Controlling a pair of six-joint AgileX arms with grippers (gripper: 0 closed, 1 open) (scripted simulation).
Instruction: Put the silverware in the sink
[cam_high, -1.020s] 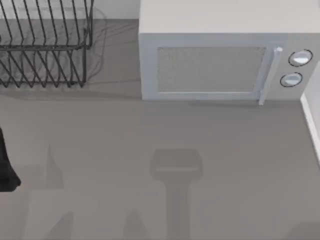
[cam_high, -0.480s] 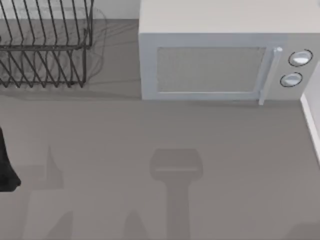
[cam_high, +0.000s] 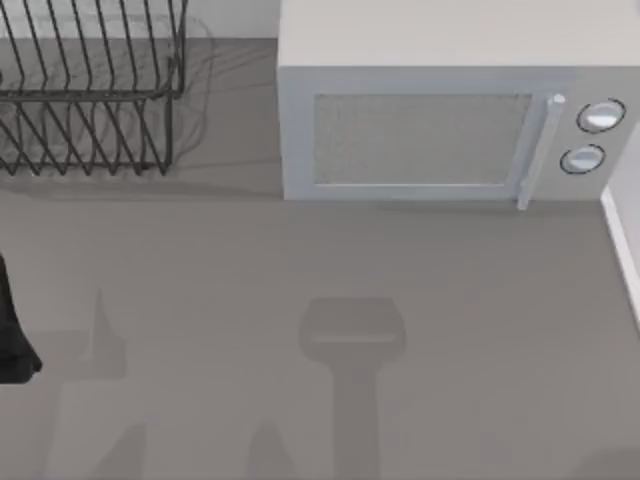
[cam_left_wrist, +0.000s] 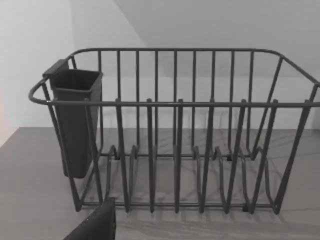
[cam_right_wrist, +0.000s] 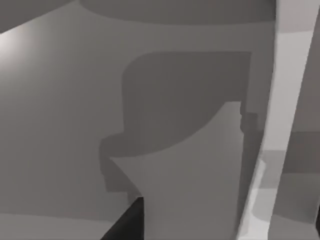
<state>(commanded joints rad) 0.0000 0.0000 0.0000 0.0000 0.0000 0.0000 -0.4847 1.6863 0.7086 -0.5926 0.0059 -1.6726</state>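
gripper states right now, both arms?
Left gripper: a dark part shows in front of the dish rack; open or shut cannot be told.
Right gripper: a dark edge shows above the counter; cannot be told.

top view looks down on the counter; left wrist view faces the dish rack, at its 10 o'clock.

Kitchen counter: microwave beside dish rack.
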